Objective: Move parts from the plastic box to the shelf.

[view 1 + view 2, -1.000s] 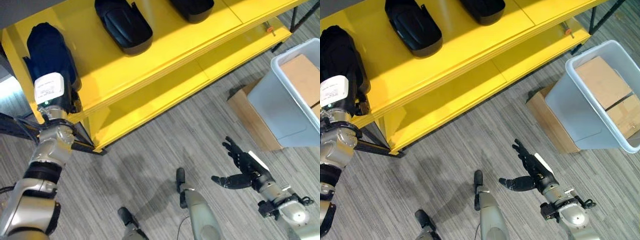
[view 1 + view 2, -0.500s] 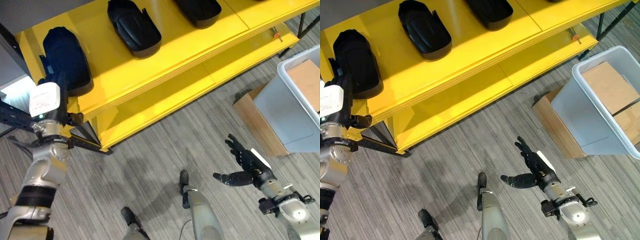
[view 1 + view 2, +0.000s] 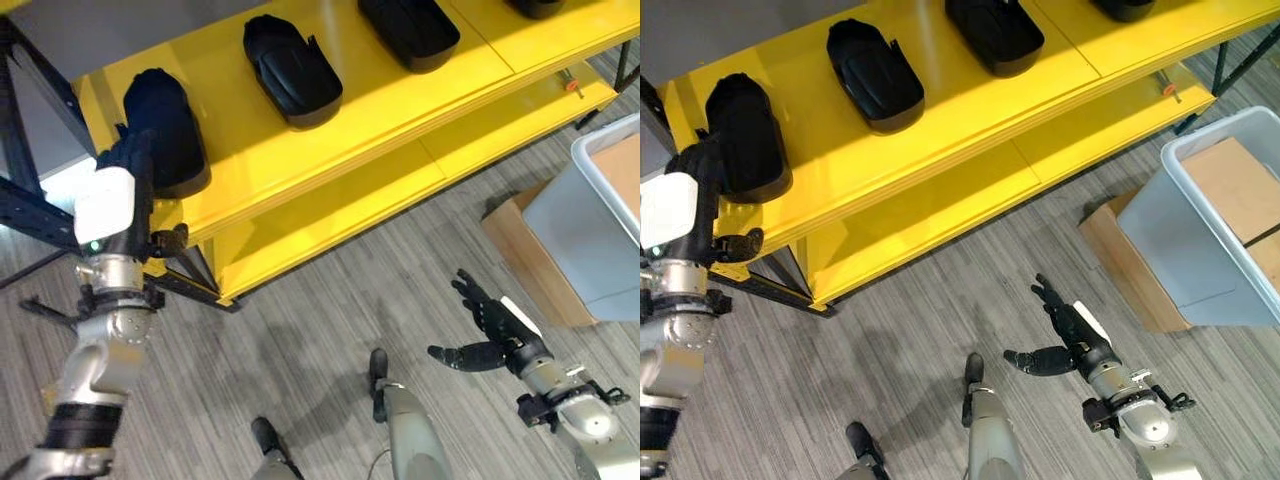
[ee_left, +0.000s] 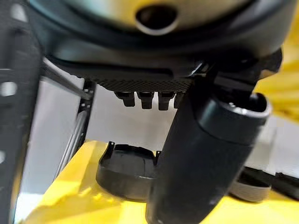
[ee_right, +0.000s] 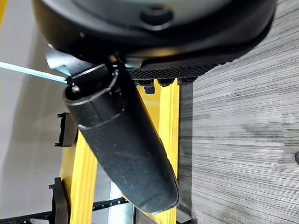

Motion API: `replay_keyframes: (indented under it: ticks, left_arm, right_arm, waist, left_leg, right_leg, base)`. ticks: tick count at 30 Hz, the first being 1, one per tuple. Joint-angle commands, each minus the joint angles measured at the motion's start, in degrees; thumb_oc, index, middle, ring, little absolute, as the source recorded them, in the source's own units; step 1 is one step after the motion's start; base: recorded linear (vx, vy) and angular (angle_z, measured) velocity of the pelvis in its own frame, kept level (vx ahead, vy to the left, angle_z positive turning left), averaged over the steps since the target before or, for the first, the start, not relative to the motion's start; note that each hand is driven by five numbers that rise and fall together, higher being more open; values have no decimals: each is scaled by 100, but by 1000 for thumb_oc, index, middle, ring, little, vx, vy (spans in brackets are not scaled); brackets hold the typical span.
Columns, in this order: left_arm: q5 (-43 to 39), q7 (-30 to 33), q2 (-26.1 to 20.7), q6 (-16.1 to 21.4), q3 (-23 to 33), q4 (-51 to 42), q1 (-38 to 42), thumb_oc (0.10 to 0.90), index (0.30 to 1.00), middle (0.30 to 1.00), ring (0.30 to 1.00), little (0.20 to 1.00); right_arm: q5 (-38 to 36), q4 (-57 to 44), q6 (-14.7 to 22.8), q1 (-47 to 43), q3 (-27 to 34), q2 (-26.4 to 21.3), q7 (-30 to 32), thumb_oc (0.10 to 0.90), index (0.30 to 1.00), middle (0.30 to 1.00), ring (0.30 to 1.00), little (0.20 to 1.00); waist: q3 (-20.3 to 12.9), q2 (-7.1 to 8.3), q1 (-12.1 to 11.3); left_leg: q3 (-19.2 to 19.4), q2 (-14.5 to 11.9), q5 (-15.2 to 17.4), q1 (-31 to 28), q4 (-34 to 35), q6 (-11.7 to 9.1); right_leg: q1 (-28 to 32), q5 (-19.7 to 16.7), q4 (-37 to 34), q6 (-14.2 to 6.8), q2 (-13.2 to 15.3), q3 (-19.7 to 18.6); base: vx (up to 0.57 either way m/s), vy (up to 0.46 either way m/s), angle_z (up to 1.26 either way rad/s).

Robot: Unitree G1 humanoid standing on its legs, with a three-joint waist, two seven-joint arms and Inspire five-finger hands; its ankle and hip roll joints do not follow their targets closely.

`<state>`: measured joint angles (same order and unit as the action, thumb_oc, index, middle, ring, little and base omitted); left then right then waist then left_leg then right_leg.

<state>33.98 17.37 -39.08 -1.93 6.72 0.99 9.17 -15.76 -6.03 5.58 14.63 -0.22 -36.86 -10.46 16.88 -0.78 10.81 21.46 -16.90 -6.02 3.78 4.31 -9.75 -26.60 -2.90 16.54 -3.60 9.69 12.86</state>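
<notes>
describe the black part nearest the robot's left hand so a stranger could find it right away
Start at the yellow shelf and follow its top level to the left end. The black part there is the last in the row, and the left hand is right beside it.

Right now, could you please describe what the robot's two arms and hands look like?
Both arms are silver-grey, built of rounded segments with dark joint bands. The left hand is dark, with a white block bearing a small green light at its wrist. The right hand is dark, with slim fingers, a white strip along its back and black fittings at the wrist.
</notes>
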Motion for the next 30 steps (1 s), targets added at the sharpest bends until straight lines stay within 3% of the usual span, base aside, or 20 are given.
replay_keyframes:
  ticks: [1, 5, 10, 30]
  left_arm:
    - [-46, 500, -166, 268, 304, -200, 289, 900, 1000, 1000, 1000, 1000]
    - [-185, 607, 257, 282, 75, -76, 178, 900, 1000, 1000, 1000, 1000]
    - [-246, 622, 389, 250, -60, 93, 145, 900, 1000, 1000, 1000, 1000]
    - [-264, 778, 470, -151, -432, 1309, 515, 900, 1000, 1000, 1000, 1000]
  right_arm:
    - [5, -525, 455, 17, 332, -52, 42, 900, 1000, 1000, 1000, 1000]
    - [26, -556, 494, 3, 240, -76, 106, 900, 1000, 1000, 1000, 1000]
    - [1, -561, 512, -13, 222, -72, 169, 900, 1000, 1000, 1000, 1000]
    - [-109, -571, 547, -55, 200, -92, 366, 900, 1000, 1000, 1000, 1000]
  waist:
    - [-478, 98, 120]
    - [-499, 134, 103]
    - [-505, 155, 100]
    - [-339, 332, 173]
  left_leg:
    - [-233, -239, 341, -353, -474, -157]
    - [-233, -236, 320, -330, -474, -140]
    - [-232, -241, 309, -297, -469, -141]
    - [-219, -324, 286, -52, -610, -148]
  right_leg:
    - [562, 171, -573, -468, 198, -196]
    - [554, 140, -581, -464, 194, -202]
    - [541, 132, -612, -463, 183, -201]
    - [204, 141, -425, -440, 128, -271]
  base:
    - [-13, 0, 8]
    - [-12, 0, 2]
    - [0, 0, 0]
    - [0, 0, 0]
